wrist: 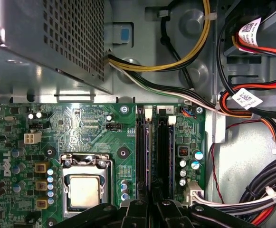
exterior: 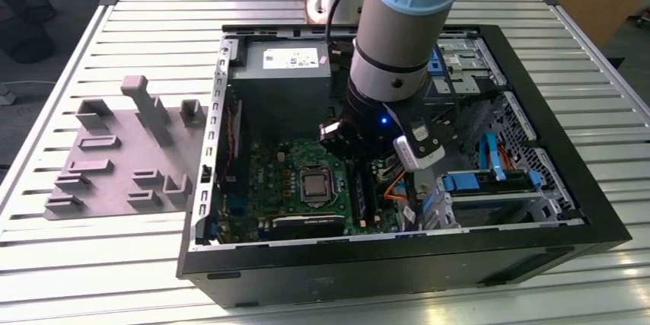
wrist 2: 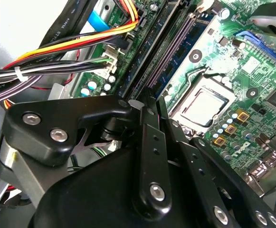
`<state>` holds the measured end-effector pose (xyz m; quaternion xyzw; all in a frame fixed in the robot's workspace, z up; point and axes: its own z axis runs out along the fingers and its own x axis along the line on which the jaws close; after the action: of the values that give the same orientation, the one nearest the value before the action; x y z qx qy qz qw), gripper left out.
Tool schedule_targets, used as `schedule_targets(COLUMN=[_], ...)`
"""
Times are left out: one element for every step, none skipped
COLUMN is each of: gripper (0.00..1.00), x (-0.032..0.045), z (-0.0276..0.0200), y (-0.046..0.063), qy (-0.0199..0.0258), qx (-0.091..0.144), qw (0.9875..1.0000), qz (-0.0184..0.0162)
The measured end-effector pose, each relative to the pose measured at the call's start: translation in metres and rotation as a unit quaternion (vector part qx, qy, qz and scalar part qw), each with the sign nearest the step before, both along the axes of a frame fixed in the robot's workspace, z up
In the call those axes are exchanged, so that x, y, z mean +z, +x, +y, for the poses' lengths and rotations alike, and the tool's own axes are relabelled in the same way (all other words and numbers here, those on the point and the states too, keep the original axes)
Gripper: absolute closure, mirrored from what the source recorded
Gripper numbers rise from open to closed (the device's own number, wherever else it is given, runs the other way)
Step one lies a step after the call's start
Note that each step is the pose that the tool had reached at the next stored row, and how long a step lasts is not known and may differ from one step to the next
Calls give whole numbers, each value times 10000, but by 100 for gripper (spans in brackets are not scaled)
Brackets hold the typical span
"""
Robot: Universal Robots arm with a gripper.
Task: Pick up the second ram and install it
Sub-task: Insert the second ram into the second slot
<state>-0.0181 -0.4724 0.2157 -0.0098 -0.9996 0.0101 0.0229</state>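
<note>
Hovering low over the motherboard (wrist: 90,128), the hand (wrist 2: 149,102) appears pressed together above the memory slots (wrist: 154,156), seemingly holding nothing.

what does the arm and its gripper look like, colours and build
The arm is a thick grey tube with a light blue joint cap and a black band near the wrist, where a small blue light glows. A black cable runs along it. The gripper is matte black, built of rounded linkage plates joined by silver screws.

A slatted metal table (exterior: 152,28) carries an open computer case (exterior: 568,211) and grey fixture (exterior: 117,154).
</note>
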Motion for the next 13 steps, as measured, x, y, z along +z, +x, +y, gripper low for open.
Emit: schedule_targets(gripper=[86, 86, 86, 86, 86, 86, 86, 86, 86, 86, 86, 86, 86], x=[0, -1, -4, -7, -9, -10, -12, -13, -13, -13, -13, -13, -11], z=[0, -1, 0, 0, 0, 0, 0, 0, 0, 0, 0, 0, 0], y=[0, 0, 0, 0, 0, 0, 0, 0, 0, 0, 0, 0, 0], qy=[-1, -2, -1, -1, -1, -1, -1, -1, -1, -1, -1, 0, 0], qx=[6, 9, 11, 12, 12, 12, 12, 12, 12, 12, 12, 12, 12], qw=[10000, 10000, 10000, 10000, 10000, 10000, 10000, 10000, 10000, 10000, 10000, 10000, 10000], qz=[0, 1, 0, 0, 0, 0, 0, 0, 0, 0, 0, 0, 0])
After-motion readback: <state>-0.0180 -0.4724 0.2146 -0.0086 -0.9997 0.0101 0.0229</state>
